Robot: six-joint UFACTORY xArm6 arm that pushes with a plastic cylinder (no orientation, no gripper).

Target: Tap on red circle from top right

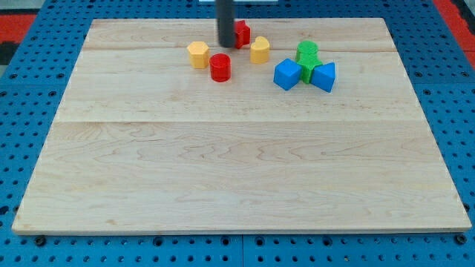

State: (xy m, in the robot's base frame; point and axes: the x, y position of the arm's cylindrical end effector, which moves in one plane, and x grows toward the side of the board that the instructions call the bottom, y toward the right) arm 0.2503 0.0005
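The red circle block (220, 67) stands on the wooden board (237, 163) near the view's top, left of centre. My tip (225, 44) is just above it in the view, a little to the right, and close to its top edge. A second red block (242, 33) lies right behind the rod and is partly hidden by it. A yellow block (197, 54) sits to the left of the red circle, and another yellow block (259, 50) to its upper right.
To the view's right is a cluster: a blue block (287, 74), a blue triangular block (324, 76) and a green block (307, 53) behind them. A blue pegboard (30, 89) surrounds the board.
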